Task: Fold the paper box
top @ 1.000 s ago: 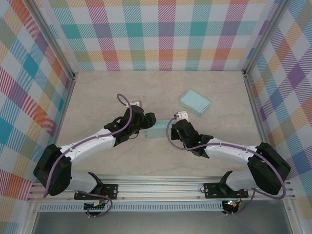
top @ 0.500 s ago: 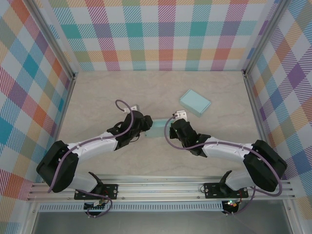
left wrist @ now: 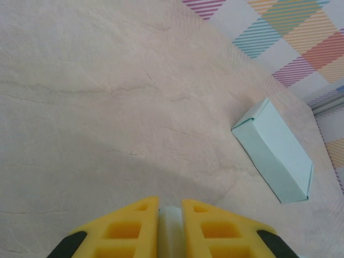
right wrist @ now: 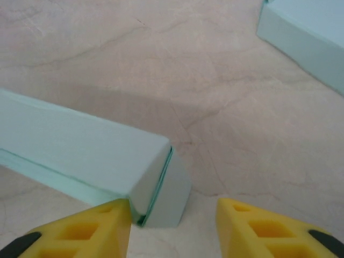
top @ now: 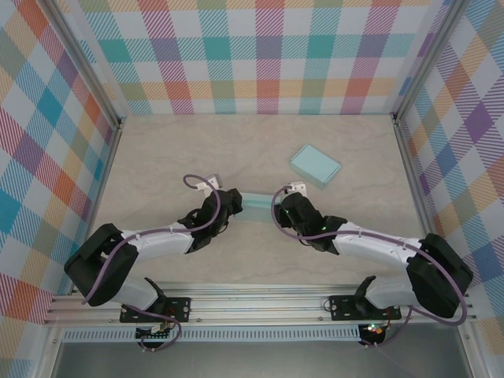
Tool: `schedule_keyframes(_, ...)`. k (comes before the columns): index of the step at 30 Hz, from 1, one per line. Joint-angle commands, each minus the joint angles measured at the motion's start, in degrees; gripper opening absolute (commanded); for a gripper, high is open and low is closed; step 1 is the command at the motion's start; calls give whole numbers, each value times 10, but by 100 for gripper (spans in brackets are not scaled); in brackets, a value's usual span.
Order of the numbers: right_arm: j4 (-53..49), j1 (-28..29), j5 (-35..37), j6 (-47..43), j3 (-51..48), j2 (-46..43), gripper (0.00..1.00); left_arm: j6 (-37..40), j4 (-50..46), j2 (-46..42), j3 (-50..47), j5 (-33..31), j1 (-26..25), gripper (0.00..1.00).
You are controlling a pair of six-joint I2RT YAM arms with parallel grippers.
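The paper box (top: 254,206) is a long pale teal carton lying across the table's middle between my two arms. My left gripper (top: 234,203) is at its left end, and in the left wrist view that gripper (left wrist: 170,207) is shut on a thin pale edge of the box (left wrist: 170,228). My right gripper (top: 277,209) is at the box's right end. In the right wrist view it (right wrist: 173,204) stands open around the end of the box (right wrist: 80,145), where the end flap (right wrist: 171,193) sits slightly ajar. Its left finger (right wrist: 102,223) touches the box; the right finger (right wrist: 252,223) is apart.
A second, closed teal box (top: 315,165) lies farther back on the right, also seen as a box (left wrist: 274,153) in the left wrist view and a box (right wrist: 306,37) in the right wrist view. Checked walls (top: 252,55) enclose the beige tabletop (top: 157,150).
My left gripper has closed onto the box's left end. My right gripper, shut a second ago, has opened at the right end. The box has barely shifted.
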Motion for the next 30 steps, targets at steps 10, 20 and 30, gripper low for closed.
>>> schedule_keyframes(10,-187,-16,-54,109,131,-28,94,-18,-93,65,-34,-23,-26,10)
schedule_keyframes(20,-191,-58,-110,126,201,91,99,-25,-93,77,-34,-23,-28,9)
schedule_keyframes(30,-146,-81,-154,131,152,113,80,-26,-99,80,-31,-26,-28,9)
